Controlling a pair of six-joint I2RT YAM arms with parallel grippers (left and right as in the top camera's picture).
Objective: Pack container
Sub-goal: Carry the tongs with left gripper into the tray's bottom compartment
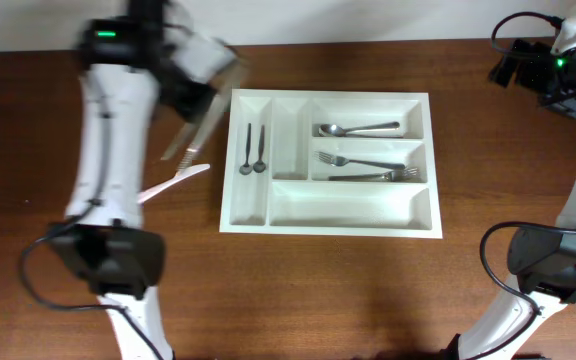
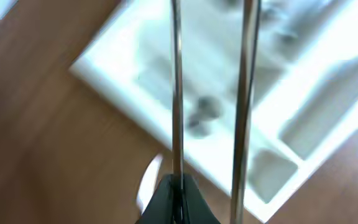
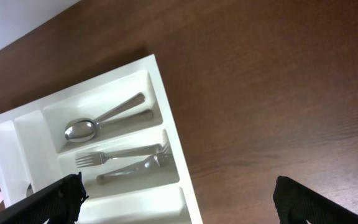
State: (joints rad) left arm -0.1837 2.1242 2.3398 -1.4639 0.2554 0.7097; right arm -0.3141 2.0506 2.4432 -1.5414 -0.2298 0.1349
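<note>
Left hand (image 2: 174,198) is squeezing shut on two long metal utensils (image 2: 178,93), maybe knives, and is hovering by a corner of the container (image 1: 348,206). Right hand (image 3: 188,196) is waiting off to the side with its fingers wide apart, holding nothing. The white container is sitting flat in the middle of the brown table (image 1: 368,290), holding small spoons (image 1: 254,150), a big spoon (image 1: 358,129) and forks (image 1: 363,160). It is looking light, stiff and smooth, so I think pinching a thin wall or the rim is working better than the slippery floor.
</note>
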